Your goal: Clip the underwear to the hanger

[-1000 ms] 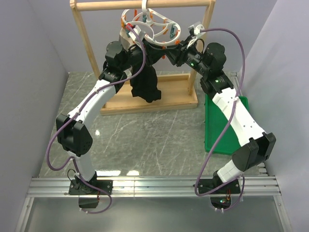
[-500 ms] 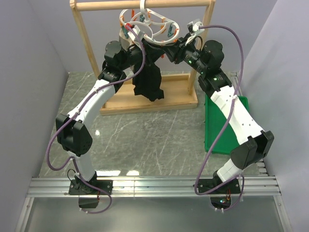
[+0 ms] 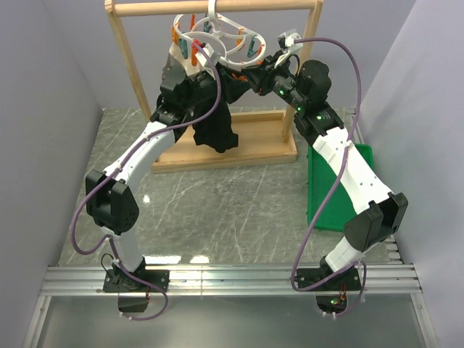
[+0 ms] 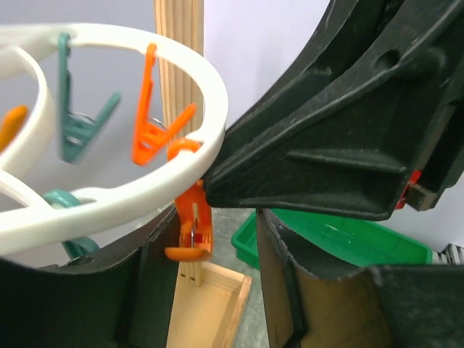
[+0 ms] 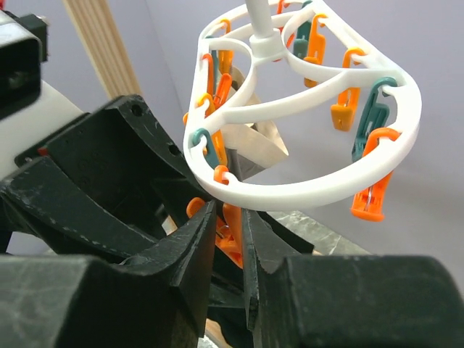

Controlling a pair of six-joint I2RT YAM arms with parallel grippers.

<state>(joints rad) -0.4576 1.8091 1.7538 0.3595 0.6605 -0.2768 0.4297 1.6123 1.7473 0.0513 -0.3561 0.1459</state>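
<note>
Hanger (image 3: 214, 29) hooked on wooden rack (image 3: 130, 80) bar, 12 o'clock over tabletop (image 3: 217, 210). Right fingers (image 5: 196, 254) pinched on orange peg (image 5: 230, 232) at rim's 4 o'clock, likely to spring it open. Left fingers (image 4: 290, 290) apart at 5 o'clock, no cloth seen between. Underwear (image 3: 217, 127) hangs black beneath frame; what holds it unclear. Judgement: left waits to feed an edge into that peg.
</note>
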